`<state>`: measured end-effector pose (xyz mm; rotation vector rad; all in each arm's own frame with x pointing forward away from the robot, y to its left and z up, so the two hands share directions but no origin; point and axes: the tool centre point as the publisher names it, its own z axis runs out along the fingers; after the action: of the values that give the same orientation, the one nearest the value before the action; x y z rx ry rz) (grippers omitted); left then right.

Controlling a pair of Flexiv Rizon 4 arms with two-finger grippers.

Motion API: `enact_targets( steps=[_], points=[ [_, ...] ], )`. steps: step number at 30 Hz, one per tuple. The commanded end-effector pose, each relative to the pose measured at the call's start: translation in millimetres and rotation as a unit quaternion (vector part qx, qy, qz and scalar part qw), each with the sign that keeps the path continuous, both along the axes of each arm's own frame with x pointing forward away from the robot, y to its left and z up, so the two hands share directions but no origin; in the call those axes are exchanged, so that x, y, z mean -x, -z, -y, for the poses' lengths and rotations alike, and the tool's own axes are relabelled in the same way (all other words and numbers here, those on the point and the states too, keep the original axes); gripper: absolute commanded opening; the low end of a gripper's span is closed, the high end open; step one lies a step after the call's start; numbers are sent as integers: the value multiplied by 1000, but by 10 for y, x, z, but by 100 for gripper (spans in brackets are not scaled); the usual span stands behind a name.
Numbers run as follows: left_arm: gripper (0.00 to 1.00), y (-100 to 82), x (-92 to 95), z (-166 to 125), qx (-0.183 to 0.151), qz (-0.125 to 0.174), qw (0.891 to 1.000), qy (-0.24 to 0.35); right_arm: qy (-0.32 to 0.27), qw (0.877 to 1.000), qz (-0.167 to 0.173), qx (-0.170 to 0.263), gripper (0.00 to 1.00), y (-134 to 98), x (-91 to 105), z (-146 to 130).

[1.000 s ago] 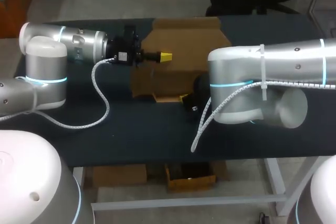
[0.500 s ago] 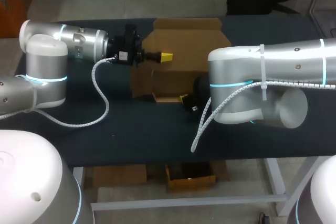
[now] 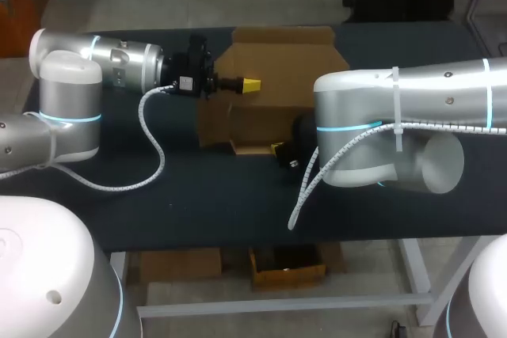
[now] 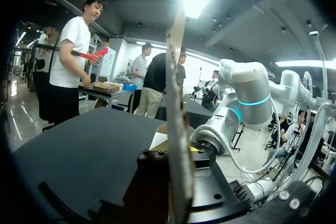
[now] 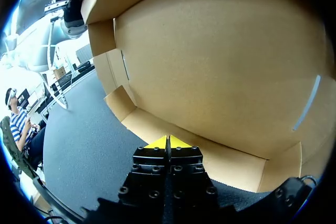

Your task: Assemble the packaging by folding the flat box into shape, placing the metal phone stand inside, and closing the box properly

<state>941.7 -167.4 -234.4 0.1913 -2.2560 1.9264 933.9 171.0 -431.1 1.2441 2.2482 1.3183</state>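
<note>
**Steady wall, square fold**

The box (image 3: 285, 69) stands half-folded near the surface's (image 3: 198, 195) far edge. The left hand (image 3: 250, 85) is clamped on its upright wall (image 4: 176, 103). The right hand (image 5: 168, 142), fingers together, meets the bottom flap (image 5: 210, 153). Best pushed squarely along the crease.

The table (image 3: 198, 195) fills the middle band of the head view. The box (image 3: 273, 93) sits on it in the upper middle, back panel toward the top of the frame, low front flap toward the bottom. The left arm (image 3: 95, 69) enters from the upper left; the left gripper (image 3: 249, 85) lies over the box's left side. The right arm (image 3: 412, 116) enters from the right; the right gripper (image 3: 279, 150) sits at the box's lower right corner. In the left wrist view, 1 upright panel edge stands between that gripper's fingers. In the right wrist view, the flap lies just ahead of the tips.
</note>
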Motion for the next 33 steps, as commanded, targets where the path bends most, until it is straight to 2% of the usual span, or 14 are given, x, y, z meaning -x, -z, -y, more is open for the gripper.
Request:
enact_targets(
  steps=[1,22,33],
  points=[
    [0,59,-11,0,0,-2,1000,1,1,1000,0,1,0,101,-26,-15],
    [0,66,-6,-9,2,-2,1000,0,1,1000,0,1,0,101,-26,-15],
    [0,66,-6,-9,2,-2,1000,0,2,999,31,-13,0,-152,291,135]
  ],
)
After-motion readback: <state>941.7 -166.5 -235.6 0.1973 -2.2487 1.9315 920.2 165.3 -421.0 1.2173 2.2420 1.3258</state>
